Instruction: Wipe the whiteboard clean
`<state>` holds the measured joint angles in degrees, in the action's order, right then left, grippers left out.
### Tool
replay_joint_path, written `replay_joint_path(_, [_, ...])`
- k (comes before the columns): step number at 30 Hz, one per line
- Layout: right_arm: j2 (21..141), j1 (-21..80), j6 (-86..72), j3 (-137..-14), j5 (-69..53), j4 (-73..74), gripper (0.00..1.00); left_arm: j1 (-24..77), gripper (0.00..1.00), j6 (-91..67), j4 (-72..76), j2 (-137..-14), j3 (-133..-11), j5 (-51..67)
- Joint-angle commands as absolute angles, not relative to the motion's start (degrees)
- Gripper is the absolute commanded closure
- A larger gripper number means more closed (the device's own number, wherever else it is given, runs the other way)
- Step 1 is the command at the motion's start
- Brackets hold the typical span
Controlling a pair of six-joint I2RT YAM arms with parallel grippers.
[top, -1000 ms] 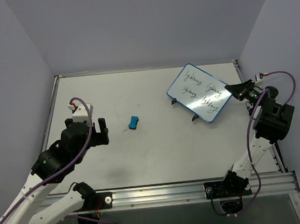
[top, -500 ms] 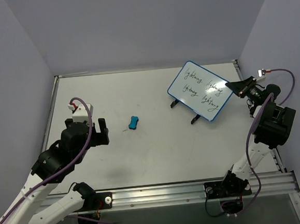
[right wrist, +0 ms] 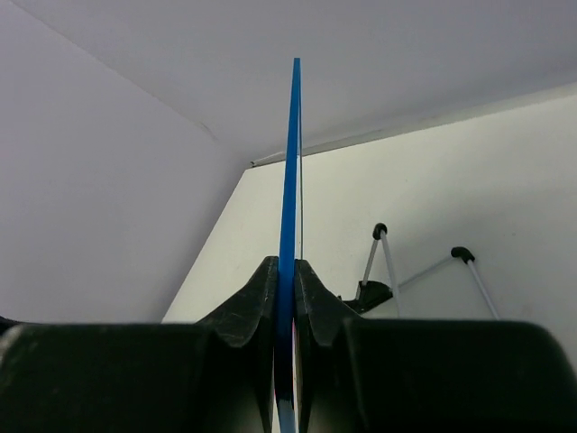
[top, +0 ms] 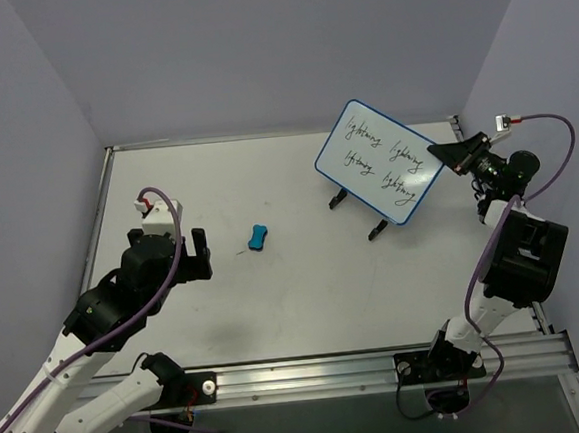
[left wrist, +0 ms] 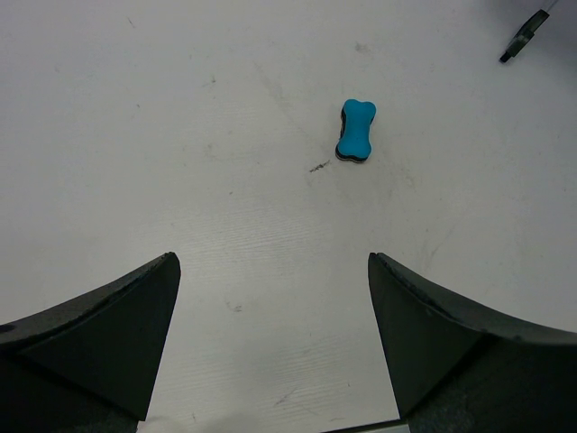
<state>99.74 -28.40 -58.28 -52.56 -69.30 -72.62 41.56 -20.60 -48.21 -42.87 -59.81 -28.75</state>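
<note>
The whiteboard (top: 376, 160), white with a blue rim and dark cursive writing, is held tilted above the table at the back right, its black-footed stand still on the table below. My right gripper (top: 439, 151) is shut on its right edge; in the right wrist view the blue rim (right wrist: 290, 162) runs edge-on between the fingers (right wrist: 252, 302). The small blue bone-shaped eraser (top: 259, 236) lies on the table left of centre. My left gripper (top: 198, 254) is open and empty, left of the eraser; the left wrist view shows the eraser (left wrist: 355, 130) ahead of the jaws.
The white table (top: 306, 295) has a metal rail along the near edge. Lilac walls close in the left, back and right sides. A black stand foot (left wrist: 525, 35) shows at the top right of the left wrist view.
My right gripper has lifted the whiteboard off the table and tilted it up, moving it slightly back and left. The left arm and the eraser have not moved.
</note>
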Motion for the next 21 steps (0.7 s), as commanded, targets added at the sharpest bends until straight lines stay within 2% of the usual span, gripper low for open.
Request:
replay_joint_path(1, [90.81,-26.46,-53.02,-51.95,-65.84,-98.85,1.0,41.84,0.06,-20.74,-47.29,-42.28,-60.73,-30.32])
replay_joint_path(3, [87.47,-24.62,-46.8,-50.98,-64.08,-91.45,1.0,41.84,0.06,-20.92,-47.46,-42.1,-60.82,-30.67])
replay_joint_path(6, [77.39,-21.89,-35.22,-51.68,-58.55,-71.43,1.0,41.84,0.06,-21.18,-47.72,-42.1,-60.91,-31.38])
replay_joint_path(7, [75.52,-21.19,-31.59,-52.64,-53.49,-56.92,1.0,41.84,0.06,-21.18,-47.72,-42.1,-60.91,-31.46])
replay_joint_path(8, [73.76,-20.14,-28.94,-53.43,-50.74,-52.52,1.0,41.84,0.06,-21.18,-47.64,-42.1,-60.91,-31.38])
replay_joint_path(18, [58.47,-16.44,-39.1,-46.41,-45.88,-48.61,1.0,41.75,0.06,-21.18,-48.43,-45.0,-63.45,-30.41])
replay_joint_path(21, [54.34,-16.35,-38.94,-45.97,-44.56,-42.73,1.0,41.66,0.06,-22.32,-48.34,-46.05,-64.07,-29.71])
